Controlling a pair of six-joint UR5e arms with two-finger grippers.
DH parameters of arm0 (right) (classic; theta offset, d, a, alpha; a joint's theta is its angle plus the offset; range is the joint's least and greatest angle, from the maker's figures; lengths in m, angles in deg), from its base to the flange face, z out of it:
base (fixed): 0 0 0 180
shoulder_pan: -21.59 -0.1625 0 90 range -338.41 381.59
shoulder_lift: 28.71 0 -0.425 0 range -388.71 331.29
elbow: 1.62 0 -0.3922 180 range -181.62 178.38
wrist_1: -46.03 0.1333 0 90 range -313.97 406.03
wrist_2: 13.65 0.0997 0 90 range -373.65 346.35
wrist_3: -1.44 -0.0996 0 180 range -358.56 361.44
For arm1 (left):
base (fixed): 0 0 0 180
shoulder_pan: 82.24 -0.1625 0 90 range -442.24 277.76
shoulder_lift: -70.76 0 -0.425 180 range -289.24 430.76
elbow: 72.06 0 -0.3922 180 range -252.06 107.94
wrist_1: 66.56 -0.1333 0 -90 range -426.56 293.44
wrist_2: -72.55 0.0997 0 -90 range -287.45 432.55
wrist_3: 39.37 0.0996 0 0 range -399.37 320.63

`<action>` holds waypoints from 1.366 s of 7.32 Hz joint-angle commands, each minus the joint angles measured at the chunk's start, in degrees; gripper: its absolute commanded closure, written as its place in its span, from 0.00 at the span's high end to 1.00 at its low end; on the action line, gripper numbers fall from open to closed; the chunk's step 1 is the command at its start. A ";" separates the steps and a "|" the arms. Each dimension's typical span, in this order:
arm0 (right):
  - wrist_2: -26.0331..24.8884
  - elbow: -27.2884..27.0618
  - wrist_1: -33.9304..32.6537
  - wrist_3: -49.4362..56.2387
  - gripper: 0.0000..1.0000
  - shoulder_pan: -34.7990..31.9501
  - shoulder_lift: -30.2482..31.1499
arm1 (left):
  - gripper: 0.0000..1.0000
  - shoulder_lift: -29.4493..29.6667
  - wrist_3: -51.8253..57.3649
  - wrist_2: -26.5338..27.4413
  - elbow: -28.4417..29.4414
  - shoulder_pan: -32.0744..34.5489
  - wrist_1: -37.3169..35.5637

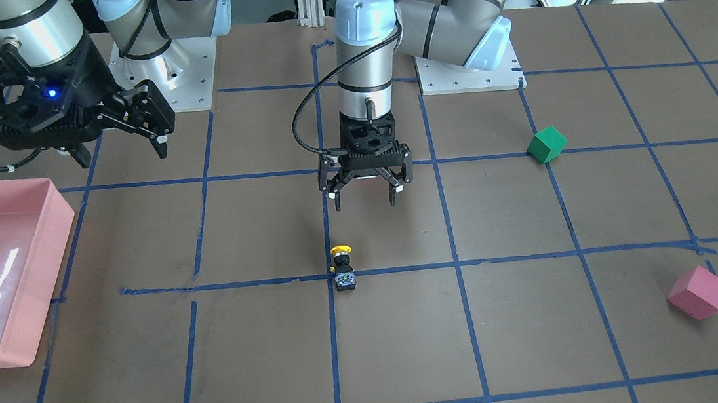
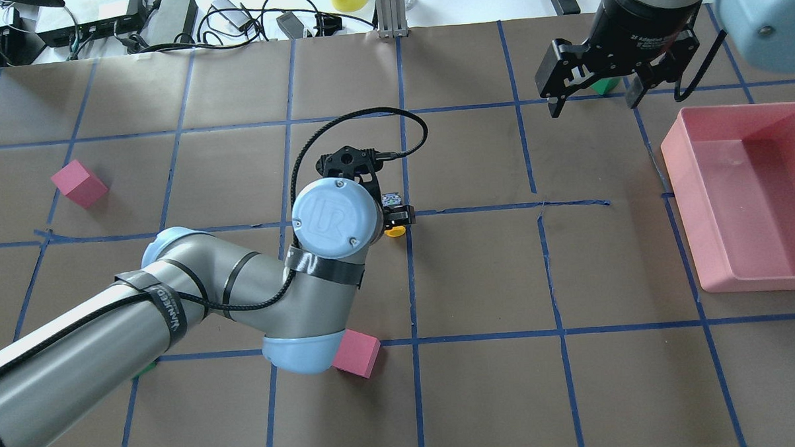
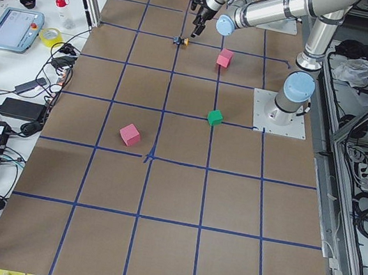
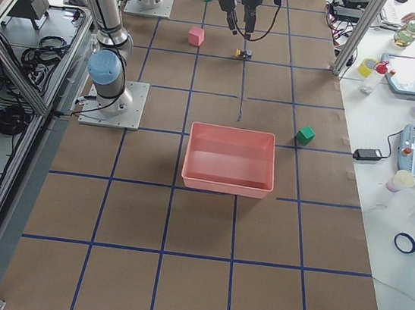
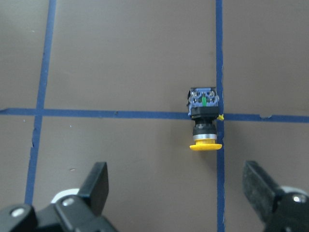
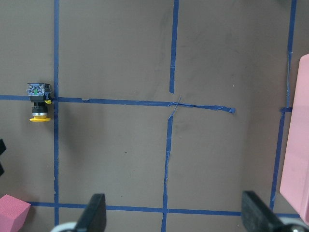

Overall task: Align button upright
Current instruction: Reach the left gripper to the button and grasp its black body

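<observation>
**Exterior front-facing:** the button (image 1: 342, 267) lies on its side on a crossing of the blue tape lines (image 1: 457, 264), mid-table. Its long axis runs toward and away from the robot, with the yellow cap on the robot's side and the base on the operators' side. The left gripper (image 1: 363, 194) hangs pointing down, just robot-side of the button. Its jaws are spread and empty and do not touch the button. The right gripper (image 1: 122, 152) is well apart, near the pink bin (image 1: 46, 304), also spread and empty.

**Overhead exterior:** the left wrist covers most of its gripper. The button (image 2: 393, 217) peeks out at its right edge. The right gripper (image 2: 595, 104) sits far off, above the table's far right, by the pink bin (image 2: 695, 239).

**Exterior left:** the button (image 3: 180, 40) is tiny, directly under the near arm's tool. No jaw detail can be made out.

**Exterior right:** same again. The button (image 4: 243, 53) is below the far arm, too small to judge.

**Left wrist-mounted:** this is the clearest view. The button (image 5: 205, 118) is ahead of the left gripper (image 5: 176, 186) with its cap toward the camera. It sits off-centre, closer to the view-right finger, with bare table between the fingers.

**Right wrist-mounted:** the button (image 6: 38, 101) is at the far left edge, well outside the right gripper (image 6: 176, 212), whose jaws are wide and empty.

**Judgement:** the left arm is by far the nearer. Its finger line crosses the button's long axis, so a small sideways shift plus a descent looks enough to pinch the body. It would then need tipping cap-up.
</observation>
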 commanded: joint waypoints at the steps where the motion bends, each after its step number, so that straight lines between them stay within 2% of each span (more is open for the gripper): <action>1: 0.11 -0.03 -0.14 0.00 1.00 0.00 0.08 | 0.98 7.75 -1.97 1.50 -0.36 1.27 -10.02; 4: 0.11 0.23 -0.22 -2.37 1.00 -0.71 0.44 | 0.96 15.94 -1.45 2.73 -0.18 1.35 -20.86; 6: 0.28 0.23 -0.05 -6.58 1.00 -0.80 0.70 | 0.90 17.54 -1.36 3.09 -0.18 2.41 -22.02; 7: 0.20 0.15 -0.05 -6.59 1.00 -0.80 0.61 | 0.83 17.54 -1.27 3.09 -0.09 2.50 -22.02; 9: 0.20 -0.03 0.21 -6.50 1.00 -0.71 0.53 | 0.48 16.93 -0.22 3.00 -0.09 2.50 -22.02; 10: 0.11 -0.03 0.30 -6.42 1.00 -0.71 0.52 | 0.26 16.58 -0.04 3.00 -0.09 2.50 -22.02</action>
